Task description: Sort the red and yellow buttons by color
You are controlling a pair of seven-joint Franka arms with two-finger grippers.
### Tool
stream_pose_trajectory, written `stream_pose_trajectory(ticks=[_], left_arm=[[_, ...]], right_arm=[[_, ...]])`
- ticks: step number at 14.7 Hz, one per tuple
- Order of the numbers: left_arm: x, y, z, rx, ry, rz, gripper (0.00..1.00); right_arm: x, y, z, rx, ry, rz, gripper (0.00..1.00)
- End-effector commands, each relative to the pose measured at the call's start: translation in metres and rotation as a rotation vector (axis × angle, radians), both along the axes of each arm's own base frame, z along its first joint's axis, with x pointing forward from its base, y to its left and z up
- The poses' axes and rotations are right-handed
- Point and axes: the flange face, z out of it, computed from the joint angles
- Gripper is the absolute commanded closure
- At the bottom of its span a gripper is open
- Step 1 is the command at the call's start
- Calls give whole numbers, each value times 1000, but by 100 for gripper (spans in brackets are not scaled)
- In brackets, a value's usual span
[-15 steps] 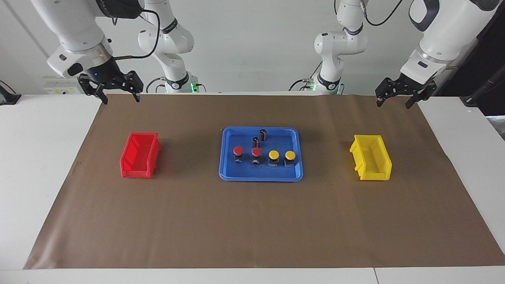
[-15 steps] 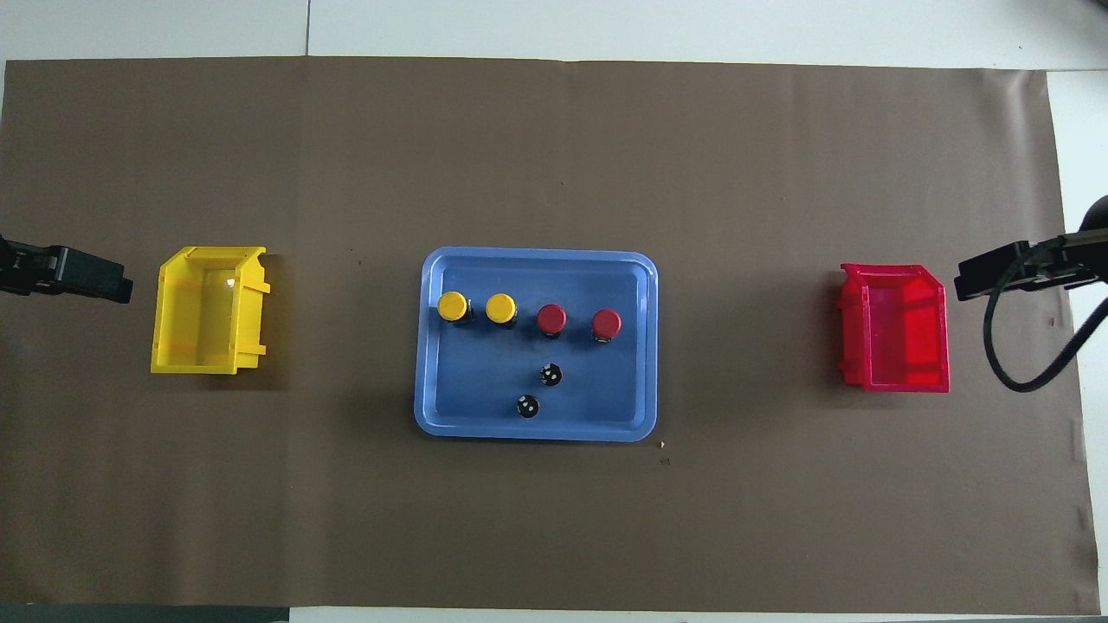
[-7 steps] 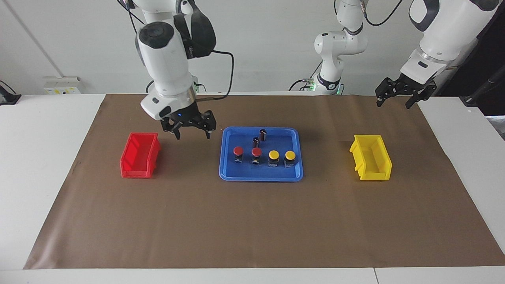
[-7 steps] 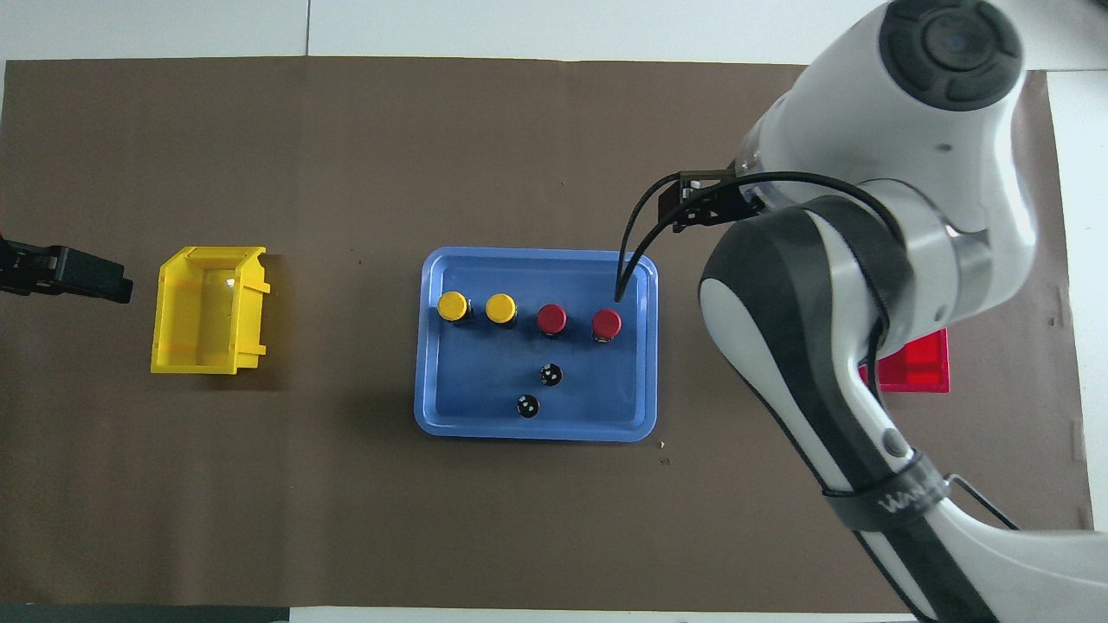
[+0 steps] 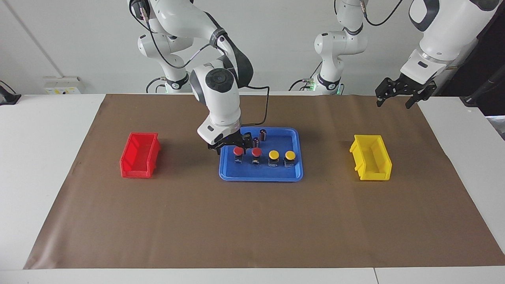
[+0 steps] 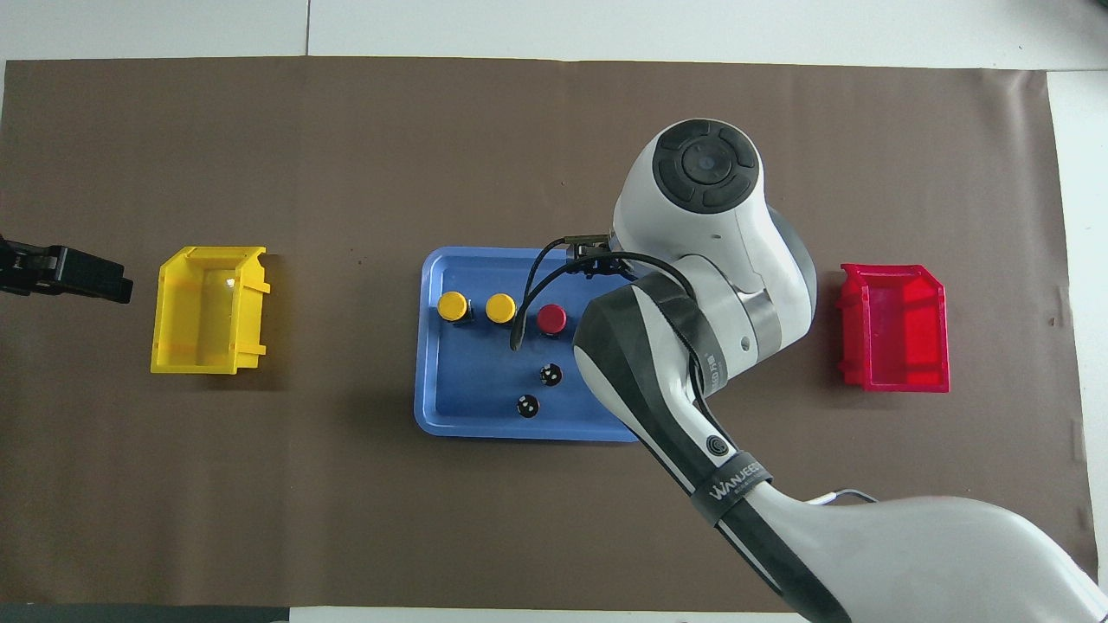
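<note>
Two red buttons and two yellow buttons stand in a row in the blue tray. My right gripper is open, still well above the tray, its fingers not yet around the red button nearest the right arm's end. In the overhead view the right arm hides that button; the other red button and the yellow buttons show. My left gripper is open and waits in the air beside the yellow bin.
A red bin sits toward the right arm's end of the brown mat, the yellow bin toward the left arm's end. Two dark brown cylinders stand in the tray, nearer to the robots than the buttons.
My right arm has swung from the mat's corner past the red bin to the tray and come down over the end red button. The left arm has not moved.
</note>
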Motion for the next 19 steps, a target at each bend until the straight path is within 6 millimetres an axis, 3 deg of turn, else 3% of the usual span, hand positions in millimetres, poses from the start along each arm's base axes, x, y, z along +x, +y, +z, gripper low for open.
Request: stream_pose_trajectory(ticks=[1, 7, 13, 15, 19], left_arm=[[-6, 3, 5, -16, 8, -5, 0], [-5, 3, 5, -16, 2, -6, 0], [-5, 11, 5, -16, 3, 15, 0], [-5, 12, 4, -16, 3, 17, 0], [-4, 11, 2, -15, 3, 8, 0]], right_arm=[[-32, 3, -21, 11, -10, -6, 0], [-46, 9, -49, -9, 20, 32, 5], [-51, 10, -55, -4, 9, 40, 23], [-52, 11, -55, -4, 9, 42, 35], [-50, 12, -52, -2, 7, 40, 83]])
